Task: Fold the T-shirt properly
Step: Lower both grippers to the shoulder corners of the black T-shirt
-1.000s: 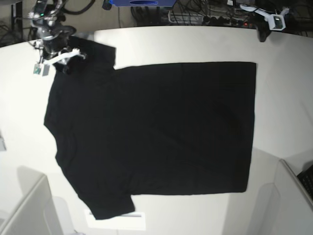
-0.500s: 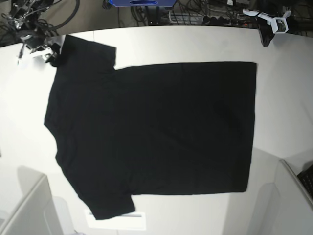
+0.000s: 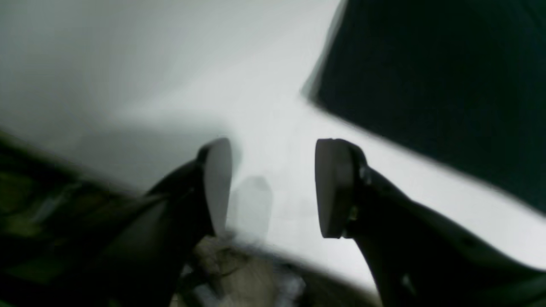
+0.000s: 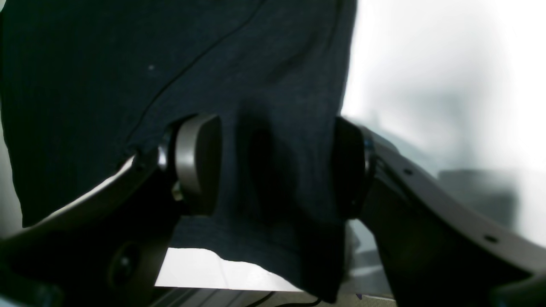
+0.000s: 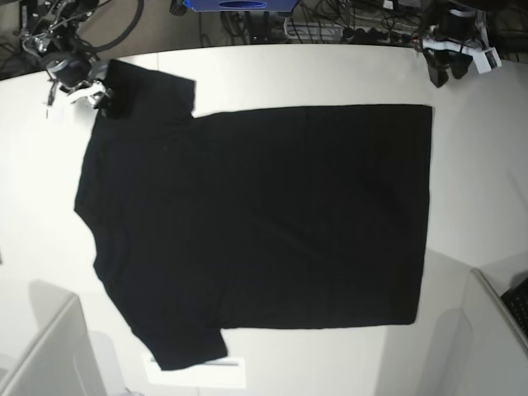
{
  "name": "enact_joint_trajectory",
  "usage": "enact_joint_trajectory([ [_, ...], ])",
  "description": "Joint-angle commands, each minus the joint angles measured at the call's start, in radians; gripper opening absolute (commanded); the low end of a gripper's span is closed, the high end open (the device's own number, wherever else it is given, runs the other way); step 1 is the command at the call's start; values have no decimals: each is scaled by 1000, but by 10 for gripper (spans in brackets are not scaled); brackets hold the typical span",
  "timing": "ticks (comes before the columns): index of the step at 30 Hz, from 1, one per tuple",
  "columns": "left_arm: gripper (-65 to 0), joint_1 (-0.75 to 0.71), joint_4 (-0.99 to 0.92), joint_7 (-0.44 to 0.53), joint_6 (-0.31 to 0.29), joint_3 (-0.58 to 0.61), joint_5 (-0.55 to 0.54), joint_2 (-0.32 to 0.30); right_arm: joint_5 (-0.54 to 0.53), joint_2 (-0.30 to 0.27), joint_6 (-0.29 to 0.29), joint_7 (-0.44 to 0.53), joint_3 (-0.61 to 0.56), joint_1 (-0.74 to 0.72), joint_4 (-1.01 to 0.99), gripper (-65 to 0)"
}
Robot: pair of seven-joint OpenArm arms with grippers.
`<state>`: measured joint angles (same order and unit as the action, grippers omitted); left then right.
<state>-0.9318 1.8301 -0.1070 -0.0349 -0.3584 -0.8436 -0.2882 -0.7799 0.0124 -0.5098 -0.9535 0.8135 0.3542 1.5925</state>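
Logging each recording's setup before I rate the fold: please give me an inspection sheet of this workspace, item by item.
Surface: white table, bare around the shirt.
Job's things: black T-shirt lying spread flat, plain side up, unfolded; sleeves at the base view's left, hem at its right.
Clutter: white sheet under the shirt's near sleeve.
Grippers: right gripper open, jaws either side of the far sleeve, not closed on it. Left gripper open over bare table beside the shirt's corner, holding nothing.
Cables: dark cables tangled behind the table's far edge.
Surroundings: blue object past the far edge; grey panels at the near corners.
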Motion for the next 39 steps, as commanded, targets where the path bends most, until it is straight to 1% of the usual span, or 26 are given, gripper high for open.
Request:
enact_joint_trajectory([
  [1,-344,-11,9,10,-29,-6,-4,-1,20,-4,1,-26,2,7,-8,-281],
  [3,-344,4,4,8,-69,-6,-6,2,20,-7,1,-25,2,4,-28,-282],
  [5,-344,15,-13,8,-73,-4,-9,4,20,-9,1,-23,2,4,-42,-284],
  [6,-344,21,-23,8,-73,-4,-10,4,20,-9,1,-15,2,6,-44,-294],
  [7,-344,32,-36,8,-73,-4,-10,4,20,-9,1,1,2,7,-44,-323],
  [8,-344,40,-50,8,-73,-4,-10,4,20,-9,1,15,-1,7,-45,-372],
  [10,-344,50,-74,8,-73,-4,-15,5,20,-9,1,28,-7,9,-56,-495],
  [12,-344,61,-92,8,-73,-4,-69,5,20,-9,0,28,-7,4,-70,-624],
  [13,-344,69,-103,7,-73,-4,-112,2,20,-9,0,28,-7,3,-73,-650],
  [15,-344,82,-125,-12,-73,-4,-188,-4,20,-9,1,28,-1,1,-73,-650],
  [17,-344,121,-146,-64,-73,-6,-237,-6,20,-9,1,26,0,1,-73,-650],
  [21,-344,207,-189,-171,-73,-6,-243,2,20,-9,1,26,-6,3,-73,-650],
  [24,-344,256,-189,-224,-73,-6,-250,4,20,-9,1,26,-1,3,-71,-650],
  [26,-344,271,-189,-234,-72,-6,-250,4,20,-9,1,28,-1,4,-71,-650],
  [30,-344,296,-192,-239,-20,-4,-250,4,21,-10,1,28,-1,6,-71,-650],
  [32,-346,300,-198,-239,0,-4,-251,4,21,-29,1,26,-9,6,-71,-650],
  [37,-347,333,-231,-239,5,8,-251,4,21,-35,1,28,-4,7,-71,-650],
  [38,-354,342,-241,-239,3,11,-251,4,21,-35,1,28,-3,7,-71,-650],
  [39,-383,348,-252,-239,3,25,-251,4,21,-35,1,28,-3,7,-71,-650],
])
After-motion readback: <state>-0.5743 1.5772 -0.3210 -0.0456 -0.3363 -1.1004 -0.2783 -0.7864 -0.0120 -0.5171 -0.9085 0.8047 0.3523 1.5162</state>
